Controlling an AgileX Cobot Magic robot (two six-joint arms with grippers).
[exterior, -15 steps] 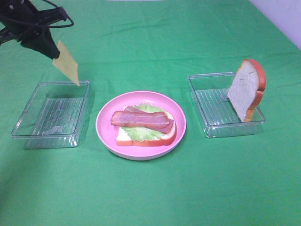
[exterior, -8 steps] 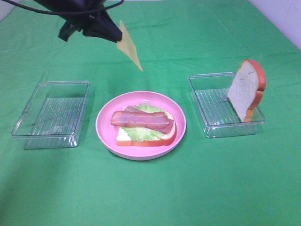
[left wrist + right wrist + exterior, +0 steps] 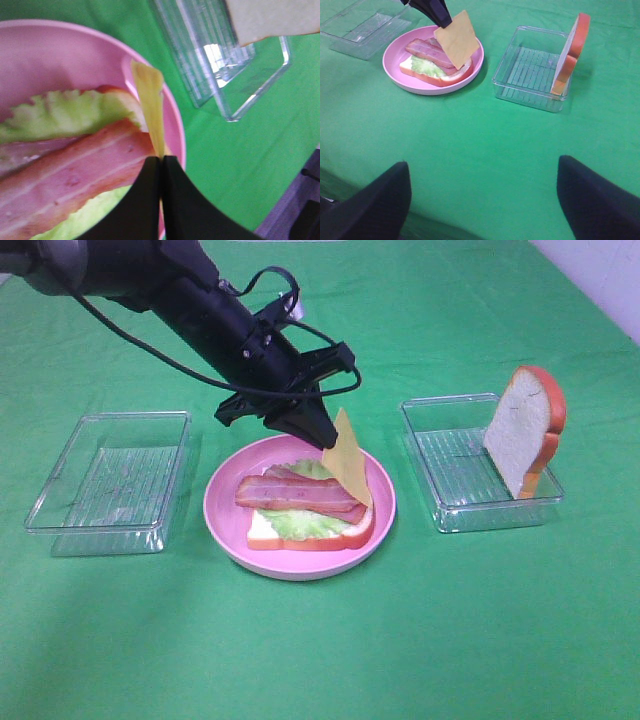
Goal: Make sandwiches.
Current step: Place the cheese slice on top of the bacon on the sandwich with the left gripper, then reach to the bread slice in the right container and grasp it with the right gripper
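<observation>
Cheese square hangs by one edge from the left gripper — jaws pressed tight on it.

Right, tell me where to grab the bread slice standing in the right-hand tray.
Take the bread slice by its rounded top crust, coming from above, jaws across its flat faces. It stands almost upright, propped against the clear tray's wall, so the top sticks out free while the walls box in its lower part. The open right gripper is nearer.
</observation>
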